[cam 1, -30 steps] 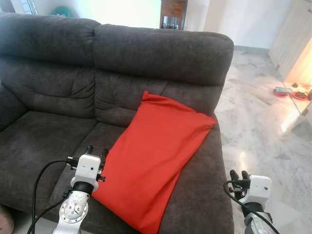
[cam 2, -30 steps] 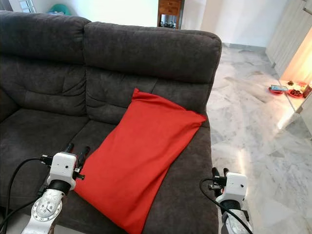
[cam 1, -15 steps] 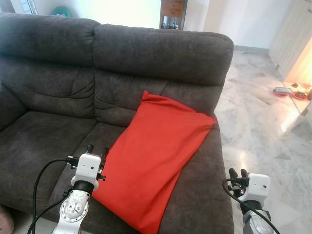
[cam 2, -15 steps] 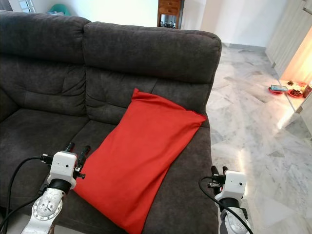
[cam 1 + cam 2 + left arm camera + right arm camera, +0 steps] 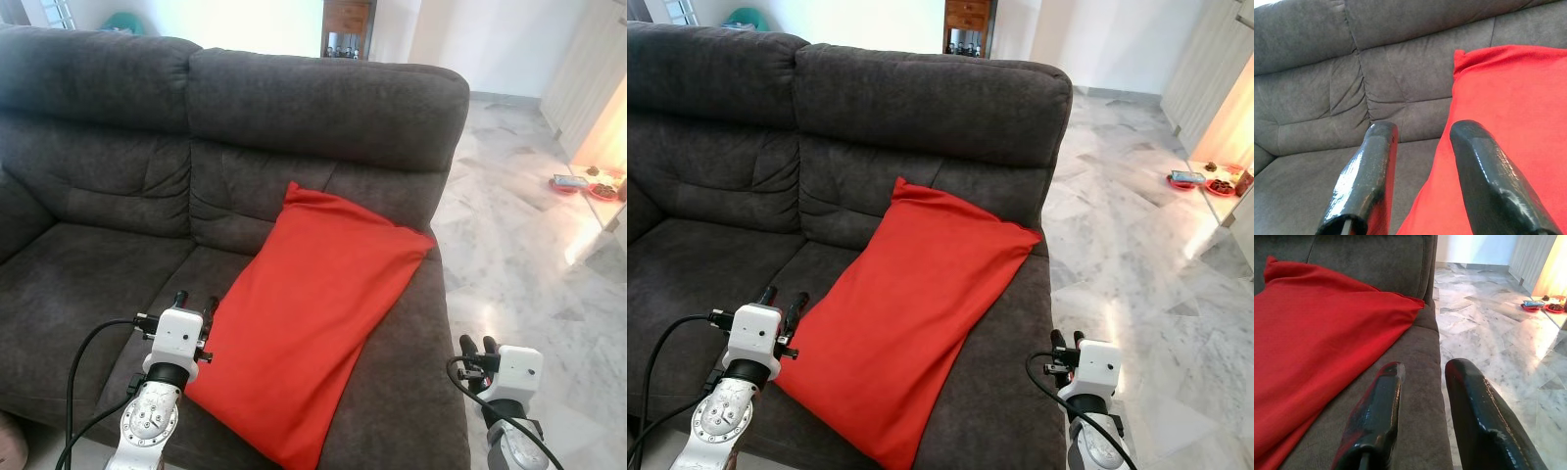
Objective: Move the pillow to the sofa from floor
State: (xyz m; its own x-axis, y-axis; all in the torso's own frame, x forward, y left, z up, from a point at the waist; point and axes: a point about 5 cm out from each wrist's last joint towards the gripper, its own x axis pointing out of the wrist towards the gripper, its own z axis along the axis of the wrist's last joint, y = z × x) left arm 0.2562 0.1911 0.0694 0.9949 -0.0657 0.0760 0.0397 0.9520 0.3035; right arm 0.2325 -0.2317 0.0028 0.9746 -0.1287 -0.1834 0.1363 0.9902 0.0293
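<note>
A red pillow point(image 5: 312, 308) lies on the right seat of the dark grey sofa point(image 5: 108, 235), its top corner leaning on the backrest. My left gripper point(image 5: 195, 303) hovers open just off the pillow's lower left edge, holding nothing. In the left wrist view its fingers point(image 5: 1371, 171) point along the pillow point(image 5: 1508, 122) and the sofa's backrest. My right gripper point(image 5: 475, 346) stands open by the sofa's front right corner, apart from the pillow point(image 5: 1312, 338).
Marble floor point(image 5: 529, 245) stretches to the right of the sofa. Small red dishes point(image 5: 568, 183) sit on the floor at the far right. A wooden cabinet point(image 5: 346, 27) stands behind the sofa.
My right gripper has shifted a little at about the same height. The pillow and the left gripper stay where they were.
</note>
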